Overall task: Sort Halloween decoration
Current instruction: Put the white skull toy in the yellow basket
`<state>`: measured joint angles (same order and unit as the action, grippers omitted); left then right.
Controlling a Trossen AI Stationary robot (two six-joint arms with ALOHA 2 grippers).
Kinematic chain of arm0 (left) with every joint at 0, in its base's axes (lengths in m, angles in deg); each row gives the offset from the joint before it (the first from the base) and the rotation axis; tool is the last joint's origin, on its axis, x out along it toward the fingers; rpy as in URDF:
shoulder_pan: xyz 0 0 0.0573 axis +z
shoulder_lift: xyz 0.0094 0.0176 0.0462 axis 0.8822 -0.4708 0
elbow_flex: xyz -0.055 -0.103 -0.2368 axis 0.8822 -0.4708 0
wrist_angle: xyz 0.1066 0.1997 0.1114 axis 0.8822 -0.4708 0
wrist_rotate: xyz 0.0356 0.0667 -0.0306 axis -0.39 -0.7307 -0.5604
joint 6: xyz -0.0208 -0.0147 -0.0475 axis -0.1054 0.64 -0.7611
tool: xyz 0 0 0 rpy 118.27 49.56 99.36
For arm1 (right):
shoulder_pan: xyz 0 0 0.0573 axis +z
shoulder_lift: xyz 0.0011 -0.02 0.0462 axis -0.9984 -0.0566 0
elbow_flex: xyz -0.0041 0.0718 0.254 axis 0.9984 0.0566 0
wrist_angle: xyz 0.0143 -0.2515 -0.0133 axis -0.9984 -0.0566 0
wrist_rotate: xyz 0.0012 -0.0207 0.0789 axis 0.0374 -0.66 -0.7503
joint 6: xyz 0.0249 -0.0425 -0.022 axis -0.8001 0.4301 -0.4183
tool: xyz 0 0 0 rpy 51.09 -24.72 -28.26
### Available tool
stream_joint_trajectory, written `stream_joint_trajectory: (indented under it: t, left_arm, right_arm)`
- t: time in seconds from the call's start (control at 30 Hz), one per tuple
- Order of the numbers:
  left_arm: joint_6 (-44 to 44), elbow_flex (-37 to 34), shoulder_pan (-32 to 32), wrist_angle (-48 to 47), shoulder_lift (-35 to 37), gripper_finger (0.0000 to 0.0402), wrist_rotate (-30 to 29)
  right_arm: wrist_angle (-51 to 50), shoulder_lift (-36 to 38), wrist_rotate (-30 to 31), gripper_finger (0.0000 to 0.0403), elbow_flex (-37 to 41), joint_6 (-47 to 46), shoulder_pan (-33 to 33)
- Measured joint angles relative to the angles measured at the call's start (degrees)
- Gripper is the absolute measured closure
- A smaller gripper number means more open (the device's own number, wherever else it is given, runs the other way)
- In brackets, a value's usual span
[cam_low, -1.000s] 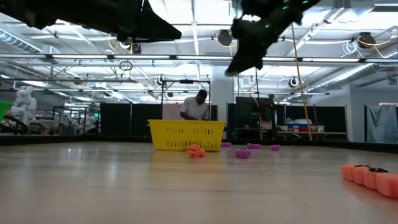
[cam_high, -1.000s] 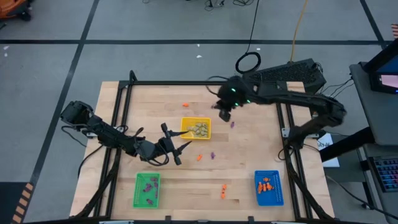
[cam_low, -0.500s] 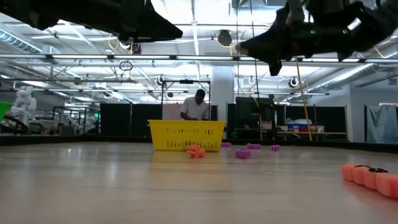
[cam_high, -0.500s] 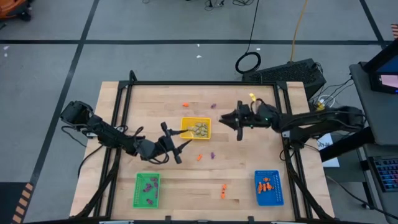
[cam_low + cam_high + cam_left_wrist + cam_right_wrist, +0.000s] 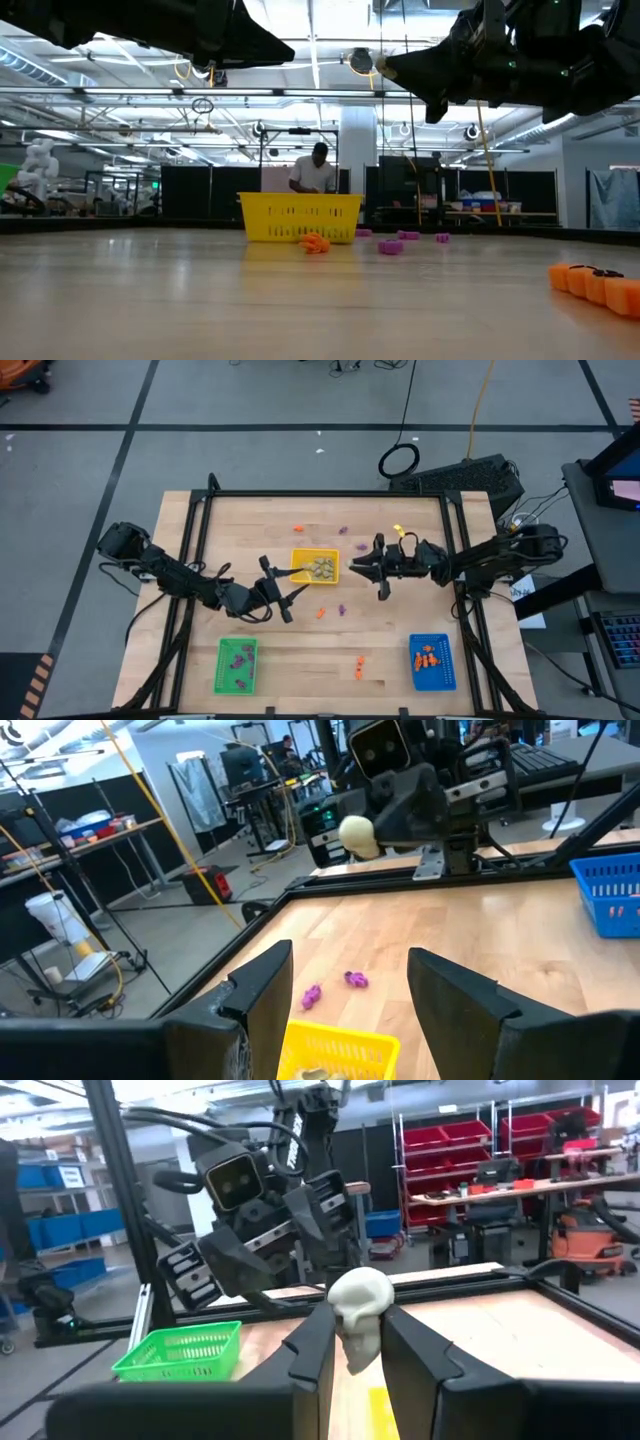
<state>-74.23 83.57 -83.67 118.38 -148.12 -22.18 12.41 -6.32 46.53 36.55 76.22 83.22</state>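
While we find no readable writing anywhere, the right gripper (image 5: pixel 356 1342) plainly pinches a pale skull trinket (image 5: pixel 360 1306) above the worktop (image 5: pixel 400 615), just beside the yellow tray (image 5: pixel 315 567). The left gripper (image 5: pixel 290 598) hangs spread and empty (its tips are in full view in its wrist view).

Left dark six-joint arm stretches low from the table's left edge toward the middle, its two-finger left gripper (image 5: pixel 283 597) held level above the surface with the fingers (image 5: pixel 262 995) spread apart and nothing between them. Right dark arm reaches in from the right edge, forearm roughly level, right gripper (image 5: pixel 368 568) raised off the table and pointing toward the left one. Its fingers (image 5: pixel 316 1342) are pinched on a small pale beige-grey skull trinket (image 5: pixel 358 1312), which also shows as a pale ball in the left wrist view.
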Motion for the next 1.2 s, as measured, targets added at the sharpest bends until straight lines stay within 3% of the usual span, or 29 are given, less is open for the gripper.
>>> stream_joint_trajectory:
  t: [0.23,0.8,1.2]
  left_arm:
    - [0.0,0.0,0.0,0.0,0.0,0.0199,0.2]
    - [0.0,0.0,0.0,0.0,0.0,0.0199,0.2]
    - [0.0,0.0,0.0,0.0,0.0,0.0199,0.2]
  right_arm:
    - [6.0,-2.8,0.0,0.0344,0.0,2.0,1.0]
    - [5.3,-2.8,-0.3,0.0344,0.0,3.2,1.0]
    - [5.3,-2.8,-0.3,0.0344,-0.1,21.4,1.0]
